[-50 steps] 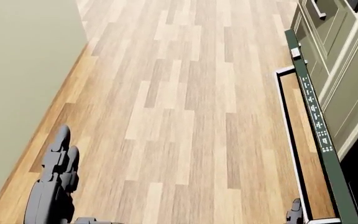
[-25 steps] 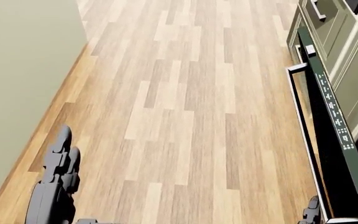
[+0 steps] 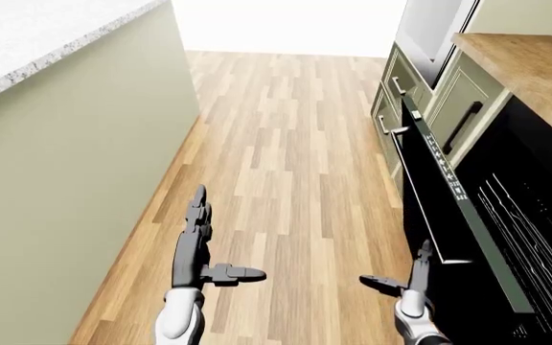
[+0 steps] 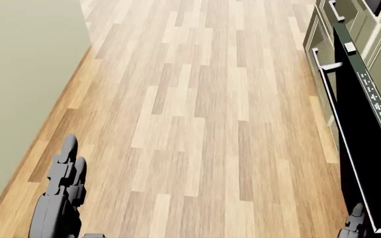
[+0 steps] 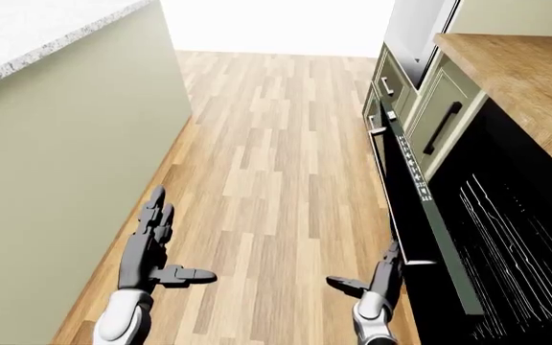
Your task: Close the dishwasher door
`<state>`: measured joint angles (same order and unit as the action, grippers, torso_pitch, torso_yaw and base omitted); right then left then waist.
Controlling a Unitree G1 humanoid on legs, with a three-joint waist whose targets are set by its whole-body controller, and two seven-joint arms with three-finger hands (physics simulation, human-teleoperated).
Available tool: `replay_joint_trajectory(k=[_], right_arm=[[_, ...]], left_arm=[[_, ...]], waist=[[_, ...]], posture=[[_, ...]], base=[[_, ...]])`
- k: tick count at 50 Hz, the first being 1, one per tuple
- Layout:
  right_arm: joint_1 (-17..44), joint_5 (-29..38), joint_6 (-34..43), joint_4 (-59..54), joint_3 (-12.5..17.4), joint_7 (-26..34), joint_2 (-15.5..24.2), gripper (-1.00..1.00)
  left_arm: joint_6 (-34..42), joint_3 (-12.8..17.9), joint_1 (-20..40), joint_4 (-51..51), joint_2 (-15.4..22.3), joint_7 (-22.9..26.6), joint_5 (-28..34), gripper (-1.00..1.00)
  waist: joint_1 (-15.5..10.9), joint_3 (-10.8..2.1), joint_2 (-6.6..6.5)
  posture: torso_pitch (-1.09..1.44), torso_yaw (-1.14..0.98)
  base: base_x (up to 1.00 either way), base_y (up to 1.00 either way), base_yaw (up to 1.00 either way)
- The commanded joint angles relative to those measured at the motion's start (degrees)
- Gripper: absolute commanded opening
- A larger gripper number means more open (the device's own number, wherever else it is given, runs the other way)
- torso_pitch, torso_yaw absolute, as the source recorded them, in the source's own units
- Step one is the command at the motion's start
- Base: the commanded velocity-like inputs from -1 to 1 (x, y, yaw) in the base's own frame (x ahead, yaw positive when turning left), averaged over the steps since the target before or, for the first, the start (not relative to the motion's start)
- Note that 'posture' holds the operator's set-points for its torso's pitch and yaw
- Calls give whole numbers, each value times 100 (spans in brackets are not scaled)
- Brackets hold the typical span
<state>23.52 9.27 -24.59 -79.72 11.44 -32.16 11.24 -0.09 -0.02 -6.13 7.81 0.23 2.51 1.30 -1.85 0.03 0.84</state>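
My left hand [image 3: 191,248]: It is low on the left of the left-eye view, over the wood floor [image 3: 286,165]. The fingers are straight and spread, with the thumb out to the side. It holds nothing.

My right hand [image 5: 377,284]: It is low in the right-eye view, just beside the near end of the door. The fingers point up and are loose, not gripping anything. I think they may touch the door's edge, but I cannot tell for sure.

Dishwasher door [image 3: 439,208]: It is on the right side, dark, and tilted most of the way up. It is not shut yet. I can see racks [image 5: 506,244] in the dark space behind it.

Door's long line: The top edge with the little white buttons [image 3: 441,165] runs from near me to far away, along the row of cabinets.

Which hand is nearer: My right hand, by a lot. The left is well apart, across the floor.

Which way to push: The door is to the right of my right fingers, so I guess I push to the right.

Far end: The door handle [image 4: 328,67] sticks out there, by the green cabinets [image 3: 453,100] under the wood surface [image 5: 525,79].
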Motion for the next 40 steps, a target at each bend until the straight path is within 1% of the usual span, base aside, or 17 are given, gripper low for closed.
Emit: replay_joint_trajectory(k=[1,14,28,32,40], right_arm=[[102,-296,-49,167,185,-255,297,100],[138,-531,34,202,202,-158,544,100],[197,-540,128,228,162,-145,709,100],[242,-591,220,267,182,-81,843,100],[292,-620,262,289,163,-95,935,100]], left_arm=[[-170,-2,86,251,5,-3,-10,100],[-171,-36,76,257,-5,-14,9,100],[-167,-31,73,268,-1,-17,7,100],[-158,-31,78,272,-1,-18,6,100],[-181,-41,68,250,-3,-20,18,100]], waist=[[49,-99,30],[54,-107,64],[65,-106,76],[65,-102,77],[68,-97,79]], posture=[[0,0],[0,0],[0,0],[0,0],[0,0]], base=[[0,0,0],[0,0,0],[0,0,0],[0,0,0],[0,0,0]])
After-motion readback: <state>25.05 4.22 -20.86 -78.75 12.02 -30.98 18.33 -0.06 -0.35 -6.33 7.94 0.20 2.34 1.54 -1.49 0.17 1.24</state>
